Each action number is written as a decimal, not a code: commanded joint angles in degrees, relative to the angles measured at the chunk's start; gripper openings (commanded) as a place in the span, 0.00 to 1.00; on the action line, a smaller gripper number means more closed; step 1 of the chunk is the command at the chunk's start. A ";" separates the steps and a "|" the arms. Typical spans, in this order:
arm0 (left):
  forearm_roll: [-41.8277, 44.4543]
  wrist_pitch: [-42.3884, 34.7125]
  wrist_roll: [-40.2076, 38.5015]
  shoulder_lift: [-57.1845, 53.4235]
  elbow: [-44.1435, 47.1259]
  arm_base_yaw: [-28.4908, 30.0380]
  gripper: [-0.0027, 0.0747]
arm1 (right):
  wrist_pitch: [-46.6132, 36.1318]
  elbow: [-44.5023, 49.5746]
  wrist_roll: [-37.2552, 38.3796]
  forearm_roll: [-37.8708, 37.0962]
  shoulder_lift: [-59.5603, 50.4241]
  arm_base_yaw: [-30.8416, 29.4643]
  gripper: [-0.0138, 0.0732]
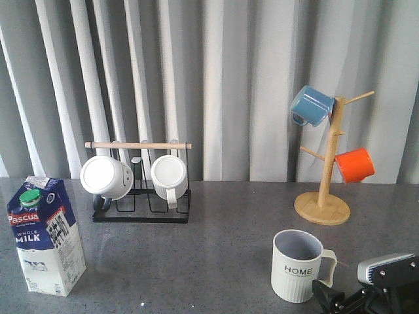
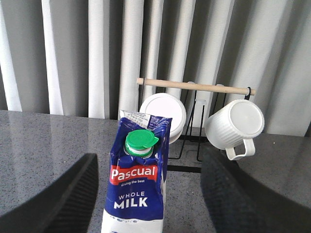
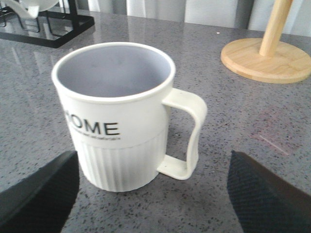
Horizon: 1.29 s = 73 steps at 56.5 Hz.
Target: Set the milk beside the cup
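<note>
The milk (image 1: 46, 235), a blue-and-white carton with a green cap, stands upright at the table's front left. In the left wrist view the milk (image 2: 138, 189) stands between the part-open fingers (image 2: 58, 199) of my left gripper (image 2: 149, 165), with a gap on each side. The left gripper is out of the front view. The cup (image 1: 296, 265), cream ribbed with "HOME" lettering, stands at the front right with its handle to the right. My right gripper (image 1: 327, 297) is just in front of it. In the right wrist view the cup (image 3: 116, 121) stands untouched ahead of the open right gripper (image 3: 153, 160).
A black wire rack (image 1: 141, 212) with a wooden bar holds two white mugs (image 1: 107, 176) at the back left. A wooden mug tree (image 1: 322, 203) at the back right carries a blue mug (image 1: 311, 104) and an orange mug (image 1: 354, 165). Grey curtain hangs behind the table.
</note>
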 commanded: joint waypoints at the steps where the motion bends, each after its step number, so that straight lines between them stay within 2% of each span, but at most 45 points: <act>1: -0.56 -4.57 -0.02 -0.51 -2.09 -0.26 0.62 | -4.80 -1.61 -2.08 2.04 -1.85 -0.07 0.84; 17: -0.56 -4.57 -0.02 -0.51 -2.09 -0.26 0.62 | -4.70 -0.98 -5.20 2.95 -6.28 -0.14 0.84; 29: -0.56 -4.57 -0.02 -0.51 -2.09 -0.26 0.62 | -18.17 6.42 -10.52 12.97 -7.12 -0.19 0.84; 38: -0.56 -4.57 -0.02 -0.51 -2.09 -0.26 0.62 | -16.15 7.03 -11.14 15.30 -6.98 -0.19 0.84; 46: -0.56 -4.57 -0.02 -0.51 -2.09 -0.26 0.62 | -16.66 6.90 -11.14 15.53 -4.56 -0.19 0.84; 61: -0.56 -4.57 -0.02 -0.51 -2.09 -0.26 0.62 | -24.65 6.60 -11.14 15.50 3.85 -0.19 0.84; 73: -0.56 -4.57 -0.02 -0.51 -2.09 -0.26 0.62 | -23.05 1.87 -11.14 15.54 7.81 -0.19 0.84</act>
